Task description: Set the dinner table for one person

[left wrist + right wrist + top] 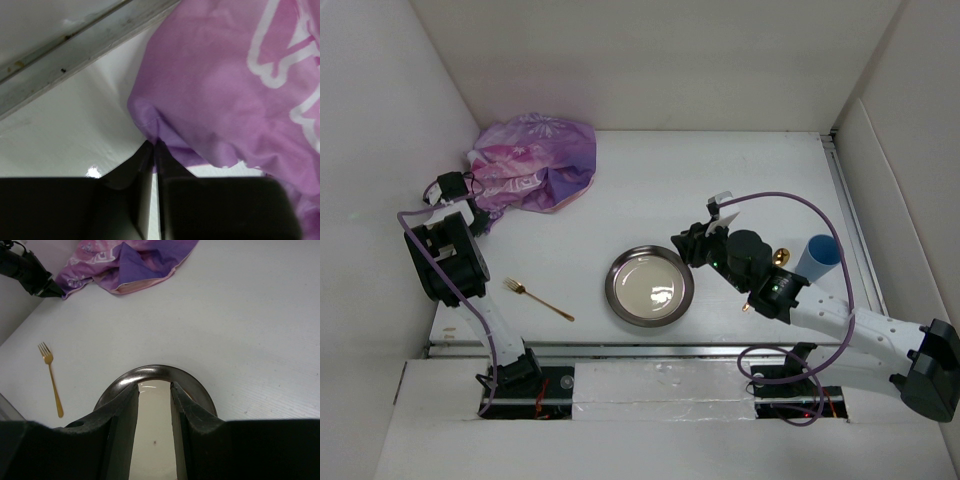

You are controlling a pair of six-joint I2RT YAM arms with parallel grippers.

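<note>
Where the crumpled purple placemat (535,165) lies at the far left corner of the white table (740,180), the left end effector (154,145) is set against the cloth's near-left edge. Its jaws are drawn to a thin slit, and a puckered fold of the placemat is pinched at their tips. The table is seen as the wide white surface under everything, closed in by white walls on the far side and both flanks.

A round metal plate (649,285) is placed near the middle of the table's near edge. A gold fork (538,300) is laid on the bare surface to the left of the plate, apart from it, with its tines turned toward the far left.

The right end effector (154,388) is held over the far-right part of the plate with its jaws parted. Nothing is gripped between them, and only the plate's pale inside is seen through the gap. A blue cup (818,255) is seen beyond the right arm, near the table's right edge.
</note>
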